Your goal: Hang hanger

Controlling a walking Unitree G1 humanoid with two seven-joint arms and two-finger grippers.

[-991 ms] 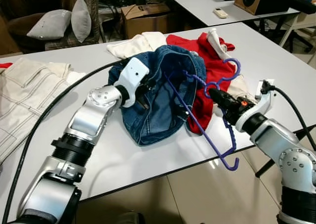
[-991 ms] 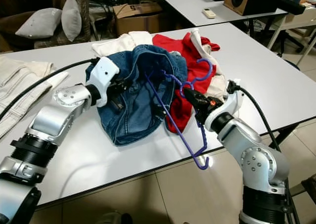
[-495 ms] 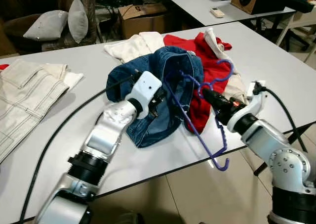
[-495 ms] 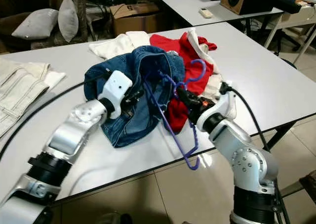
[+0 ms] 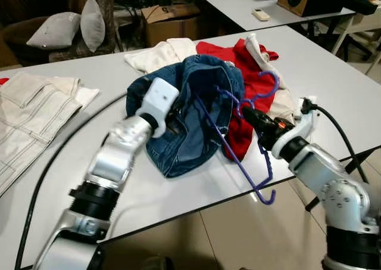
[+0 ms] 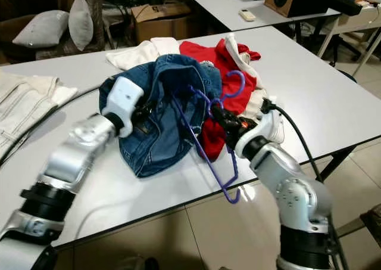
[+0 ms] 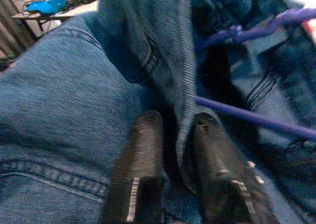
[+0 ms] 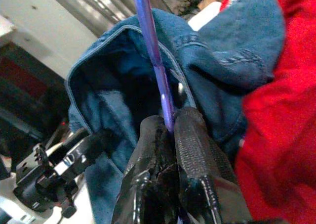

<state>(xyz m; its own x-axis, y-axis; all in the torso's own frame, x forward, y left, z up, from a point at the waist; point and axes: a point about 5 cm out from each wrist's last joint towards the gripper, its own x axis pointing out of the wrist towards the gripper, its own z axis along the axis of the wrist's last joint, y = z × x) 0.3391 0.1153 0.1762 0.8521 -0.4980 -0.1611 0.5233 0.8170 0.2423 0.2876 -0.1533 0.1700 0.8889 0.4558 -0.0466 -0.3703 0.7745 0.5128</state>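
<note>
right gripper (image 8: 170,130) pinching hanger (image 5: 253,163), left gripper (image 7: 173,135) open around edge of jeans (image 5: 190,127)

Both arms are brushed silver, built of rounded, jointed segments with ribbed black collars between them. The left arm (image 5: 116,157) in the lower left of the frame ends in a white boxy wrist housing (image 5: 158,98), and a thick black cable (image 5: 53,163) loops from it along the arm. The right arm (image 5: 324,177) at the lower right has round screw-studded joint caps, a white wrist block with its own black cable (image 5: 345,136), and small orange marks on the black gripper body (image 5: 275,126). The fingers (image 8: 195,145) are black with finely ribbed pads.
</note>
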